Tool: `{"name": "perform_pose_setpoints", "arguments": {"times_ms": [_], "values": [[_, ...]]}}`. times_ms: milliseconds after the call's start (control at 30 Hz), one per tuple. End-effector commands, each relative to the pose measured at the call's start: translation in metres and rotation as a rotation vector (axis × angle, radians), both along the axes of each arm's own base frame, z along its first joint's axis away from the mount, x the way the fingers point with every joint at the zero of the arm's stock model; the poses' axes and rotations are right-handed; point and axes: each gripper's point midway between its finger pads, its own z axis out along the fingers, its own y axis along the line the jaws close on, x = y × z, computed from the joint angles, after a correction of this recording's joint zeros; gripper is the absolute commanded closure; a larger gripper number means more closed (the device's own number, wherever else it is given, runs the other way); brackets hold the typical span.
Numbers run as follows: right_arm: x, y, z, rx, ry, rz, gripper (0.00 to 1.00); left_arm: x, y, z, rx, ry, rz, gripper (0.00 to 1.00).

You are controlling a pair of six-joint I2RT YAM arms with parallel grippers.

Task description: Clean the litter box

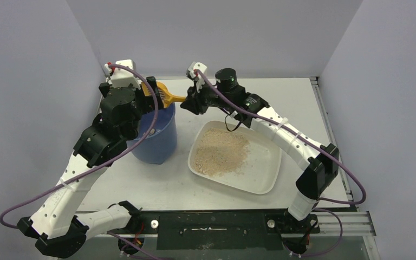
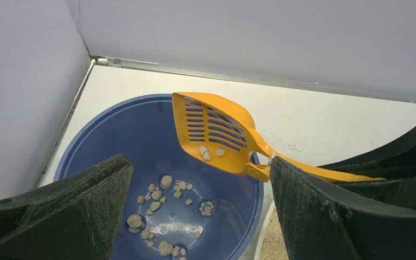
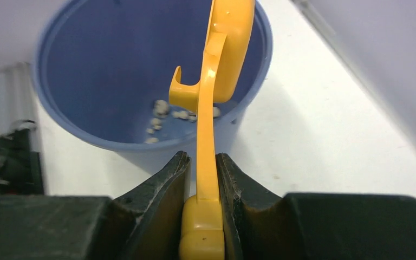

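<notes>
You had two arms at work, one litter box [image 1: 262, 165], one blue bucket [image 1: 157, 142] and one orange slotted scoop [image 1: 168, 96] on the white table [image 1: 168, 184].

The litter box lay flat on the table just right of the bucket and apart from it, in front of your right arm. In the top view its long axis ran across the table, with the left end a little farther from the arm bases and the right end nearer. The tan litter [image 1: 222, 151] was heaped toward that left end, and the floor at the right end was bare.

Your right gripper [image 3: 203, 157] was clamped shut on the scoop's handle, one finger on each flat side. It held the slotted head out over the bucket's mouth, with the handle pointing back to the right. Three small clumps [image 2: 206, 153] sat on the scoop's face near the neck. A scatter of pale clumps lay on the bucket's bottom, too many and too bunched for a sure count.

Your left gripper [image 2: 200, 162] stood with its jaws spread as wide as they go and had hold of nothing. It hung above the bucket, looking down into it. Its fingers were clear of the rim.
</notes>
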Motion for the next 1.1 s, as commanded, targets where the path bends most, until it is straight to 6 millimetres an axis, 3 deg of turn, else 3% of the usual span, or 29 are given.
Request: {"name": "perform_pose_setpoints", "arguments": {"times_ms": [0,233,533,633,833,1067], "values": [[0.012,-0.007,0.048,-0.086,-0.481,-0.056,1.00,-0.007,0.004,0.027,-0.063,-0.080,-0.003,0.03],[0.005,0.006,0.062,-0.233,-0.810,-0.076,1.00,-0.011,0.010,0.030,-0.066,-0.092,0.017,0.03],[-0.010,-0.004,0.089,-0.084,-0.737,-0.138,1.00,-0.010,0.010,0.023,-0.057,-0.082,0.018,0.03],[-0.016,-0.020,0.099,-0.038,-0.694,-0.201,1.00,-0.011,0.010,0.022,-0.056,-0.081,0.013,0.03],[-0.031,-0.070,0.114,0.022,-0.575,-0.361,1.00,-0.007,-0.006,0.018,-0.055,-0.083,-0.060,0.03],[-0.042,-0.129,0.088,-0.045,-0.300,-0.518,1.00,0.003,-0.042,0.013,-0.063,-0.078,-0.215,0.03]]}}
